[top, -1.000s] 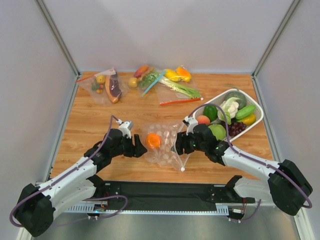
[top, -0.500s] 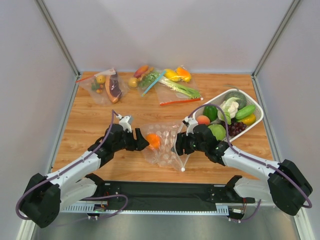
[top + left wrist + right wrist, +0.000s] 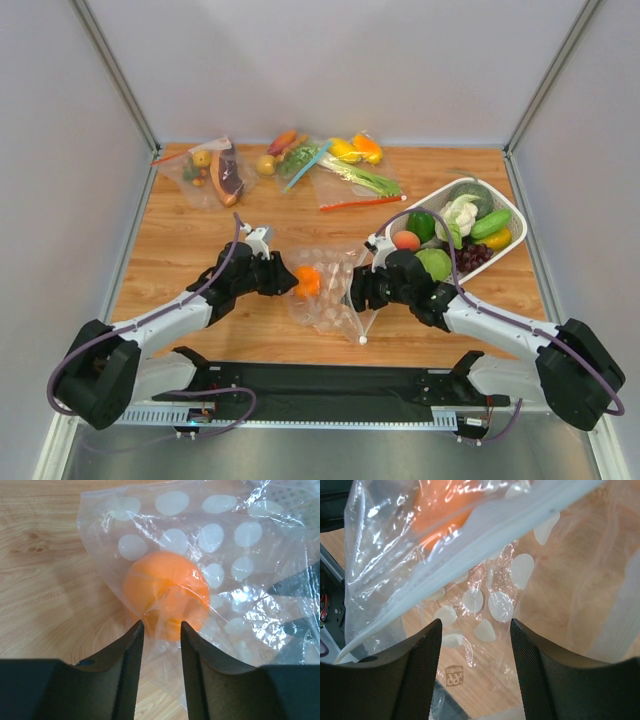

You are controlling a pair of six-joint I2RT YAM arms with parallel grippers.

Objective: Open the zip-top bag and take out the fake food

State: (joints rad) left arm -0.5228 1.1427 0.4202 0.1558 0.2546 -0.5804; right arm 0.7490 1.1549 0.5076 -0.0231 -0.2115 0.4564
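The zip-top bag point(image 3: 330, 295), clear with pale round dots, lies mid-table between both arms. Of the fake food, a round orange point(image 3: 307, 281) sits inside its left end. In the left wrist view the orange point(image 3: 165, 595) is just ahead of my left gripper point(image 3: 161, 625), which is open by a narrow gap with bag film point(image 3: 235, 555) lying in that gap. My right gripper point(image 3: 475, 625) stands open and wide at the bag's right edge. Dotted film lies between its fingers and the whitish zip strip point(image 3: 485, 535) crosses above them. A white cauliflower point(image 3: 460, 213) and a long green piece point(image 3: 490, 223) rest in the tray.
A white tray point(image 3: 512, 208) of toy produce stands at the right, close behind my right arm. Several other filled bags point(image 3: 215, 172) lie along the back edge, one with a red strip point(image 3: 360, 203). Grey walls close in both sides.
My left gripper has pushed forward to the orange end of the bag and its jaws have narrowed. The right gripper has stayed where it was, and the bag has shifted slightly.
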